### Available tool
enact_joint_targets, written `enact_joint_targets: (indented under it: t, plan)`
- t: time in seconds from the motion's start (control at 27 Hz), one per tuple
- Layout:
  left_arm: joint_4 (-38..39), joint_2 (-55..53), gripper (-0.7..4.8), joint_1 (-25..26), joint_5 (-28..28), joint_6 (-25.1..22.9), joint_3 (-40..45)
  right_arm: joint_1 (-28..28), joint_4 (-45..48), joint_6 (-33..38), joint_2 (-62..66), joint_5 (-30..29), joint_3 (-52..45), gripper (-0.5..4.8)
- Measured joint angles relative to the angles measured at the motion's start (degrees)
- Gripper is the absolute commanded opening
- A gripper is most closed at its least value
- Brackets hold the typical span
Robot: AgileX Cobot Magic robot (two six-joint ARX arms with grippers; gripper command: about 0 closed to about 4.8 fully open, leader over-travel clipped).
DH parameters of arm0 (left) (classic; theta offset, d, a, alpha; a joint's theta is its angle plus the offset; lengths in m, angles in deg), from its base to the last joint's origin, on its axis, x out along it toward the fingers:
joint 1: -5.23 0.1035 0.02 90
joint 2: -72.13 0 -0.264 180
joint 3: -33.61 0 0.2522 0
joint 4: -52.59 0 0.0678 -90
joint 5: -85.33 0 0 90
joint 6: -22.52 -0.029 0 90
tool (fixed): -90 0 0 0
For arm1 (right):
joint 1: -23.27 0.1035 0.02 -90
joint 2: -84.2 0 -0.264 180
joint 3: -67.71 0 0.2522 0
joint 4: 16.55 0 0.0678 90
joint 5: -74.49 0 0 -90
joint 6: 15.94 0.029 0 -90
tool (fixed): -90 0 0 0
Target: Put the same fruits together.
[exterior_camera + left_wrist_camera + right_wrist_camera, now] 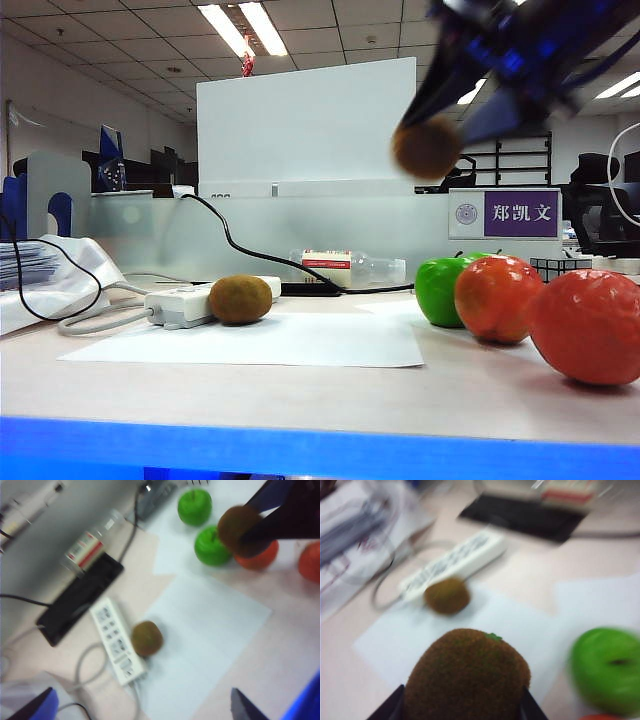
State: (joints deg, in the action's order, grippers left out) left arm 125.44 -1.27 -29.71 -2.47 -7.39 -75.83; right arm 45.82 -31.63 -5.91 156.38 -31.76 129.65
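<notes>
The right gripper (432,140) carries a fuzzy brown kiwi (426,147) at upper right; its twin kiwi (240,299) lies lower left on the worktop (300,395) (left gripper (145,707) gapes wide, empty).

**Fruits on and above the table**

One brown fuzzy kiwi (240,299) lies touching the power strip (180,304). The other kiwi (427,148) hangs high up. Two green apples (195,506) and two oranges (497,298) sit well apart from the strip.

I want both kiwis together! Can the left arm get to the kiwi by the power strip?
Probably yes. The left tool hangs open above the table kiwi, nothing between them. The right tool, holding the other kiwi, is high up, away.
</notes>
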Motion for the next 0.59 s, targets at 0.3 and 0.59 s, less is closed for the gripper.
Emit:
enact_joint_targets:
  t: [0.3, 0.59]
  plan:
    - [0.1, -0.1, 4.79, 0.1, 2.0, -0.5, 6.4, 5.8, 4.7, -1.0, 12.4, -2.0, 1.7, -0.08]
    - [-2.8, -0.1, 4.79, 8.1, 5.6, -0.9, 9.5, 6.5, 8.3, -3.6, 22.9, -5.0, 10.7, -0.08]
